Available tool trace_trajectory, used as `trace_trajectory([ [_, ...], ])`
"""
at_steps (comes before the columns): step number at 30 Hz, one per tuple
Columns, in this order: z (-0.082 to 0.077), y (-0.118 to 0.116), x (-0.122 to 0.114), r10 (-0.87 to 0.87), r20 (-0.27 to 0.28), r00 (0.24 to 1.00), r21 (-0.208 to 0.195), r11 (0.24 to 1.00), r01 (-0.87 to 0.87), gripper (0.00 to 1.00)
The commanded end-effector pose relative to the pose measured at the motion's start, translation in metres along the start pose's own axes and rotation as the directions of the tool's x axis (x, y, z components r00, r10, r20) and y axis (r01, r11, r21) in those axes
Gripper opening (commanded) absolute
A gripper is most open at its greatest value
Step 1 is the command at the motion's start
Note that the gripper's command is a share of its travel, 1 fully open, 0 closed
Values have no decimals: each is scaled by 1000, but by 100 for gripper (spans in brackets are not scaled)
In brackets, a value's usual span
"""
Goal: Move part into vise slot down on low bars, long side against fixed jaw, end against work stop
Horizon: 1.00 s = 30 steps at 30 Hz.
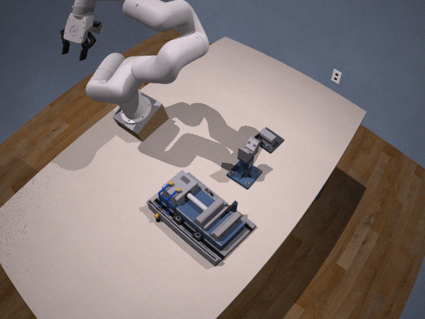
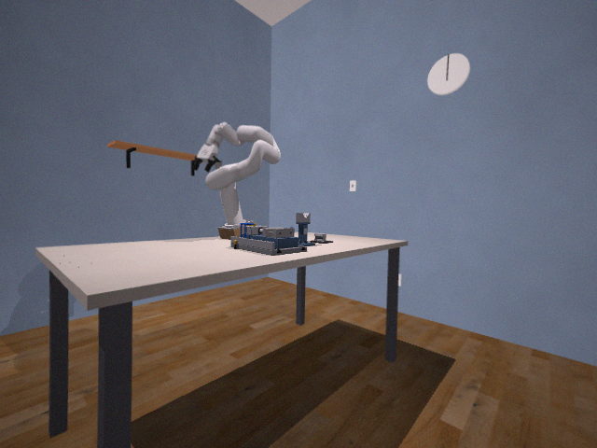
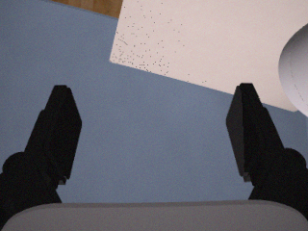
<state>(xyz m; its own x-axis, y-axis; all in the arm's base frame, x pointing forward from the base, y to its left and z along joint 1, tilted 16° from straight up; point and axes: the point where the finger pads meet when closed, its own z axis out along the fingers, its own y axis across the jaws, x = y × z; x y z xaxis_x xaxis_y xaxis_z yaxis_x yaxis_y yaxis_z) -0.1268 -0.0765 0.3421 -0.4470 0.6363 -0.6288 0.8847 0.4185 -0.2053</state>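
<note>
The part (image 1: 267,135) is a grey block lying on the dark infeed plate (image 1: 276,140) at the table's far right side. The V-block (image 1: 248,150) stands on a blue pedestal right beside it. The vise (image 1: 202,214) sits near the table's middle with its two grey jaws apart and a white cylinder rod at one end. My gripper (image 1: 76,46) is open and empty, high in the air behind the arm's base and far from all of these. It also shows in the exterior view (image 2: 201,166) and in the wrist view (image 3: 154,131), with only wall and a table corner between the fingers.
The arm's base (image 1: 140,118) stands on a block at the table's back edge. A wooden wall shelf (image 2: 151,151) hangs close behind the gripper in the exterior view. The table's dark shadow (image 2: 294,385) lies on the floor under it.
</note>
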Motion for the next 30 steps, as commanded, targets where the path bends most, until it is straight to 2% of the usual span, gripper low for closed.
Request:
trace_trajectory([
  [1, -31, 4, 35, 135, -85, 987, 78, 989, -128, 100],
  [2, -35, 5, 40, 155, -95, 983, 90, 985, -147, 100],
  [12, -35, 5, 40, 156, -96, 983, 90, 985, -148, 100],
  [13, -54, 12, 63, 251, -136, 959, 144, 962, -231, 100],
  [14, -63, 16, 74, 299, -152, 942, 172, 947, -273, 100],
  [17, -73, 21, 86, 352, -167, 921, 203, 926, -317, 100],
  [26, -73, 21, 86, 352, -167, 921, 203, 926, -317, 100],
  [27, -93, 34, 109, 457, -186, 870, 267, 875, -403, 100],
  [28, -100, 39, 117, 494, -190, 849, 290, 854, -432, 100],
  [30, -105, 43, 123, 522, -192, 831, 308, 836, -454, 100],
])
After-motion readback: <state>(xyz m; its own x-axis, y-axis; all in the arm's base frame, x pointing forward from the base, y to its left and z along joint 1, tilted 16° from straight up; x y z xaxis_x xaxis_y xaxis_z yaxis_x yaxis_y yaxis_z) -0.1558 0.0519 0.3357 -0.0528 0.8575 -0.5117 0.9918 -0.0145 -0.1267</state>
